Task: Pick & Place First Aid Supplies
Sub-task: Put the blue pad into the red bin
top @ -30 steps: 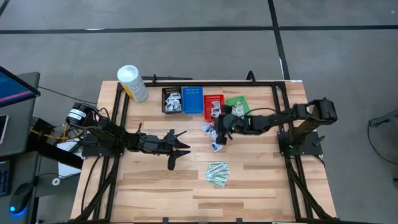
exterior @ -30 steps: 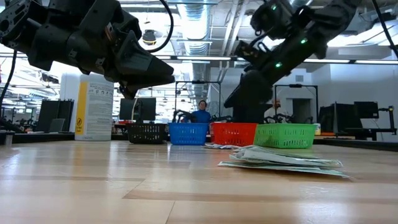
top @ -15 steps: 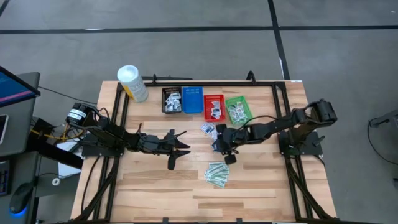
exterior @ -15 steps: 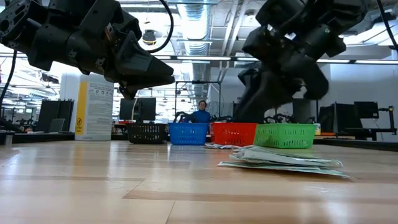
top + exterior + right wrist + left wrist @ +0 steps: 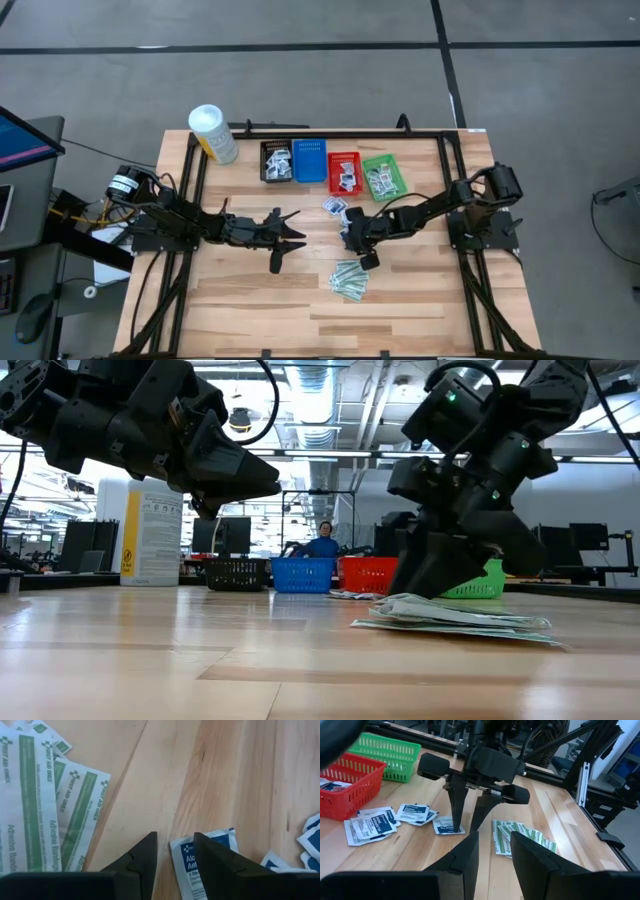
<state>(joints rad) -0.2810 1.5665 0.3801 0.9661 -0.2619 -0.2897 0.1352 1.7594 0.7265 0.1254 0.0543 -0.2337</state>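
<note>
Loose white packets with blue print [image 5: 333,206] lie on the wooden table just in front of the baskets. A pile of pale-green strips [image 5: 350,280] lies nearer the front edge. My right gripper [image 5: 465,827] points steeply down, open, its tips at one white packet [image 5: 210,855] that lies flat on the table. One tip is over the packet's edge; the other is beside it on bare wood. My left gripper [image 5: 290,238] hovers open above the table's left half, with nothing between its fingers. My right gripper comes at the packet from above, slanting down, with one fingertip [image 5: 455,826] over the packet's edge [image 5: 445,826]. The packet lies flat on the table. Whether the fingertip touches it, I cannot tell.
A black [image 5: 276,160], a blue [image 5: 309,160], a red [image 5: 345,172] and a green basket [image 5: 382,175] stand in a row at the far edge, some holding packets. A white tub with a yellow label [image 5: 213,133] stands at the far left corner. A dark frame borders the table.
My right gripper has gone from beside the red and green baskets toward the table's near edge and down. It has tipped more steeply downward and now stands at the loose packets. The packets and strips have stayed where they were.
</note>
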